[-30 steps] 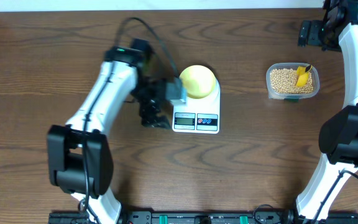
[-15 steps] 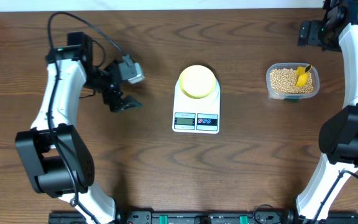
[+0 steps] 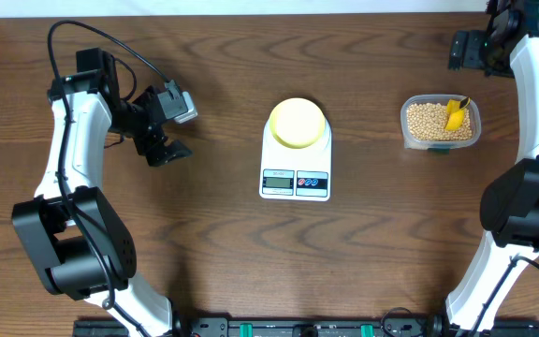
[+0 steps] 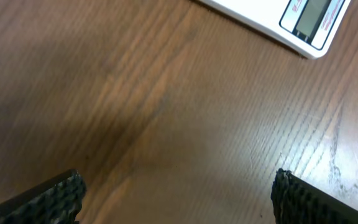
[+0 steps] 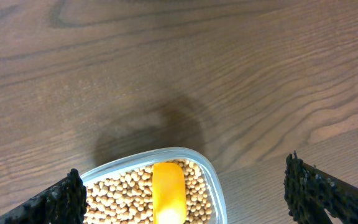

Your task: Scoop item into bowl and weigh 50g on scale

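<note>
Dark wood-grain counter (image 3: 213,262). Mid-left: left gripper (image 3: 162,150), jaws wide, empty, well apart from the task things. Centre: small pale yellow-green bowl (image 3: 298,122), looks empty, sits on white digital scale (image 3: 295,183). Right: small tan beans (image 3: 424,122) in clear plastic tub (image 3: 403,122), yellow scoop (image 3: 455,114) lying in them, long axis roughly up-down in frame. Upper right: right gripper (image 3: 464,51), jaws wide, empty, above the tub in frame. It is the nearer arm for the scoop.

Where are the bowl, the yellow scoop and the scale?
bowl (image 3: 298,122), overhead view, its middle
yellow scoop (image 5: 168,191), right wrist view, its broad yellow part
scale (image 3: 278,181), overhead view, its grey display
</note>
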`<state>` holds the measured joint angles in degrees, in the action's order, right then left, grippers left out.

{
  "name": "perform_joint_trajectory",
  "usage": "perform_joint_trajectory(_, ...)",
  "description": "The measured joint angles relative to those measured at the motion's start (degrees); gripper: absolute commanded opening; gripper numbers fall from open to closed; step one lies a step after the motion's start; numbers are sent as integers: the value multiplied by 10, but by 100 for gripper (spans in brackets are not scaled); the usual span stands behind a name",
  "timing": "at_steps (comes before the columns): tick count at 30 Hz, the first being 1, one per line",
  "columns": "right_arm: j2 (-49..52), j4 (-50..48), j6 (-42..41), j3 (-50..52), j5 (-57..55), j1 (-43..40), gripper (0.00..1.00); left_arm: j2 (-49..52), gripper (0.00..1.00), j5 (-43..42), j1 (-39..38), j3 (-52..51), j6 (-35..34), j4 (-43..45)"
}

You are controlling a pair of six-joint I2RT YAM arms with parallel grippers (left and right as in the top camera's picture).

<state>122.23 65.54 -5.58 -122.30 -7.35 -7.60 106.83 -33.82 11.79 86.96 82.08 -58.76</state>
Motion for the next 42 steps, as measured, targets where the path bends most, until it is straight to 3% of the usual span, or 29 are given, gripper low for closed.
perform_joint_trajectory(42, 0, 0, 0, 0, 0, 0, 99, 0, 98, 27, 0, 0, 0, -12)
